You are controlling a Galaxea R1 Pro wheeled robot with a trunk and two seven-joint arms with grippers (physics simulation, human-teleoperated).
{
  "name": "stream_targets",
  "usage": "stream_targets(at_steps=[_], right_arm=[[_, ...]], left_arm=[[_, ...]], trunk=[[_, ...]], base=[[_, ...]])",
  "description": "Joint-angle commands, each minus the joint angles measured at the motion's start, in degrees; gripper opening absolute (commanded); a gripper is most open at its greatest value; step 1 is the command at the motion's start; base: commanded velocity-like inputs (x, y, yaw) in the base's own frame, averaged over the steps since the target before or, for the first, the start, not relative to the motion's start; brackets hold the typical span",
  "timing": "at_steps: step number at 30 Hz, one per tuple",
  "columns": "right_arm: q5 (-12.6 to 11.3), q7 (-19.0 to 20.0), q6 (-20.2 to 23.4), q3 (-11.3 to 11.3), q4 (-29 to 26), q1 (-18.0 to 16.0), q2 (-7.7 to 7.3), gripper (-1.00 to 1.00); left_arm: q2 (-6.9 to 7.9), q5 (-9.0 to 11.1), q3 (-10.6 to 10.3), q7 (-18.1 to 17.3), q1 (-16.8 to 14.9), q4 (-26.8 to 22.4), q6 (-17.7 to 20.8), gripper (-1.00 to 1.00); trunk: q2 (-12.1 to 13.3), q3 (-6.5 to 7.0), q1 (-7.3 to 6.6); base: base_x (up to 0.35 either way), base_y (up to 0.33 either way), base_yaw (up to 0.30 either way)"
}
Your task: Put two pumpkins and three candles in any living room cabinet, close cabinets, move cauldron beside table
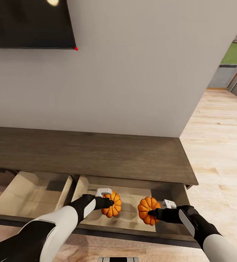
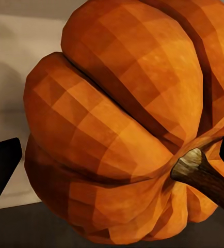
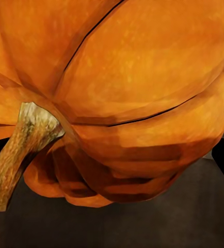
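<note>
Left pincer (image 1: 111,201): clamped on a ribbed orange pumpkin (image 1: 113,204), over the open drawer (image 1: 133,214).
Right pincer (image 1: 155,213): clamped on the second pumpkin (image 1: 146,210), woody stem (image 3: 19,150).
Cabinet (image 1: 89,153): dark brown wood, flat top.

Dark brown matt wood grain on the cabinet (image 1: 96,153) top, paler smooth board lining its open drawer (image 1: 133,203). Faceted, softly sheened orange skin on both pumpkins, the left one (image 2: 122,124) and the right one (image 3: 132,93), each with a rough, fibrous woody stem (image 2: 205,178). Light wood planks, low sheen, on the floor (image 1: 220,145); glossy black on the TV (image 1: 27,22); flat matt paint on the wall (image 1: 140,65).
</note>
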Motion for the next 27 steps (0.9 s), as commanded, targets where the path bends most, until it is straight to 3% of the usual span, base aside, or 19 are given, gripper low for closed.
stream_targets(at_steps=[1,7,13,19,20,27], right_arm=[[-0.2,-0.2,0.2,0.3,-0.1,0.0,-0.07,-1.00],[-0.2,-0.1,0.2,0.3,-0.1,0.0,-0.07,-1.00],[-0.2,-0.1,0.2,0.3,-0.1,0.0,-0.07,-1.00],[-0.2,-0.1,0.2,0.3,-0.1,0.0,-0.07,-1.00],[-0.2,-0.1,0.2,0.3,-0.1,0.0,-0.07,1.00],[-0.2,-0.1,0.2,0.3,-0.1,0.0,-0.07,1.00]], left_arm=[[0.00,0.6,-0.5,0.0,0.0,-0.1,0.3,-1.00],[0.00,0.6,-0.5,0.0,0.0,-0.1,0.3,-1.00],[0.00,0.6,-0.5,0.0,0.0,-0.1,0.3,-1.00],[0.00,0.6,-0.5,0.0,0.0,-0.1,0.2,-1.00],[0.00,0.6,-0.5,0.0,0.0,-0.1,0.2,-1.00],[0.00,0.6,-0.5,0.0,0.0,-0.1,0.2,-1.00]], trunk=[[0.0,-0.04,-0.01],[0.0,-0.04,-0.01],[-2.4,-1.12,1.31],[-2.4,-1.12,1.31],[-2.4,-1.12,1.31],[-2.4,-1.12,1.31]], base=[[0.000,0.000,0.000],[0.000,0.000,0.000],[0.000,0.000,0.000],[0.000,0.000,0.000],[0.000,0.000,0.000],[0.000,0.000,0.000]])
